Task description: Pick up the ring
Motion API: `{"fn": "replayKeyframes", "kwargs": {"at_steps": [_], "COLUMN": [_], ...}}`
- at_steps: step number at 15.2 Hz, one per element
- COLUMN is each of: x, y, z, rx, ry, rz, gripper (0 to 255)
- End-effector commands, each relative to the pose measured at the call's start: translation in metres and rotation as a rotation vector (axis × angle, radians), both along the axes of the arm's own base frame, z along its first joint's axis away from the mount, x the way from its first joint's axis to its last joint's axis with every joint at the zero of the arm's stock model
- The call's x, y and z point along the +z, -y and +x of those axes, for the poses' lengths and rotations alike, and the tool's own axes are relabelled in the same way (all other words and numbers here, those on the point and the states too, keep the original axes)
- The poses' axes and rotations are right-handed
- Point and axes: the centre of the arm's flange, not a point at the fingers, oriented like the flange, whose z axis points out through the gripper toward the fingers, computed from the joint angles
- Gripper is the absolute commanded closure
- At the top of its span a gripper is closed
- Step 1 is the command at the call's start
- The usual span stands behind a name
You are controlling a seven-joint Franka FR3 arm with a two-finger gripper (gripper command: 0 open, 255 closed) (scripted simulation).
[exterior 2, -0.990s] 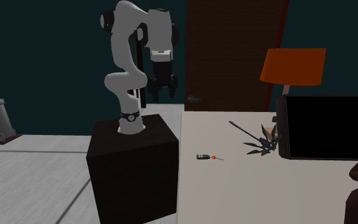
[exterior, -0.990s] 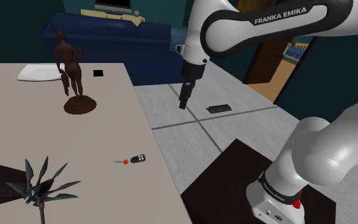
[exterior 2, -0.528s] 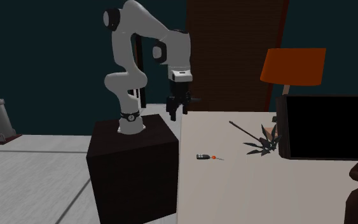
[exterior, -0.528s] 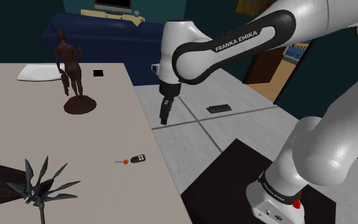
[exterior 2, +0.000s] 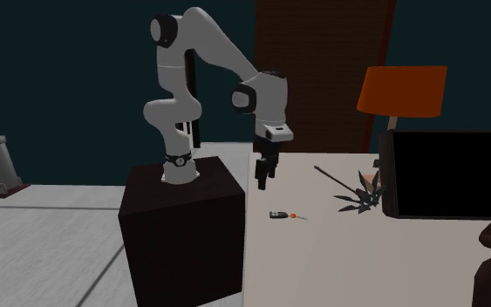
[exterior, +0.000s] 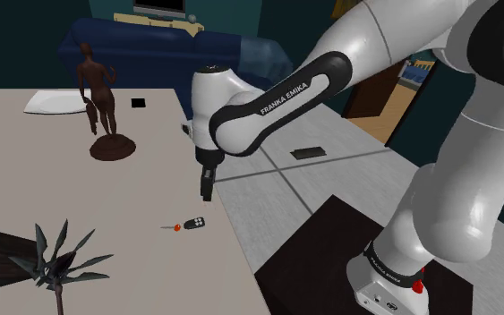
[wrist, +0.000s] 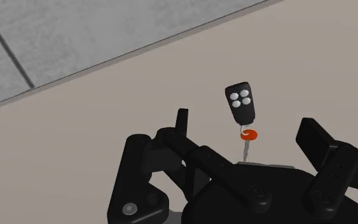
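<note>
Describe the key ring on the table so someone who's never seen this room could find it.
Start at the long beige table; near its edge by the grey floor, close to the black gripper, lies a key ring. Unlike the dark spiky plant and brown figurine, it is a black fob with four white buttons and an orange-red ring.

The arm (exterior: 268, 100) swings in from above the grey floor (exterior: 330, 179) and stretches out lower, so the gripper (exterior: 206, 185), a second ago high up off the table (exterior: 80, 197), now hangs over its edge, just above the ring (wrist: 248, 134) and its black fob (wrist: 241, 103).
</note>
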Motion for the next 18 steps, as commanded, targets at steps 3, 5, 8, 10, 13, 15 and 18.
{"fn": "replayKeyframes", "kwargs": {"at_steps": [3, 5, 8, 10, 13, 15, 18], "x": [-0.043, -0.063, -0.089, -0.1, -0.116, -0.126, -0.129], "y": [-0.033, -0.05, -0.072, -0.072, -0.072, -0.072, -0.072], "z": [0.011, 0.015, 0.019, 0.019, 0.019, 0.019, 0.019], "rx": [0.079, 0.118, 0.167, 0.167, 0.167, 0.167, 0.167], "ry": [-0.006, -0.01, -0.014, -0.014, -0.014, -0.014, -0.014], "rz": [-0.01, -0.016, -0.023, -0.023, -0.023, -0.023, -0.023], "gripper": [0, 0, 0, 0, 0, 0, 255]}}
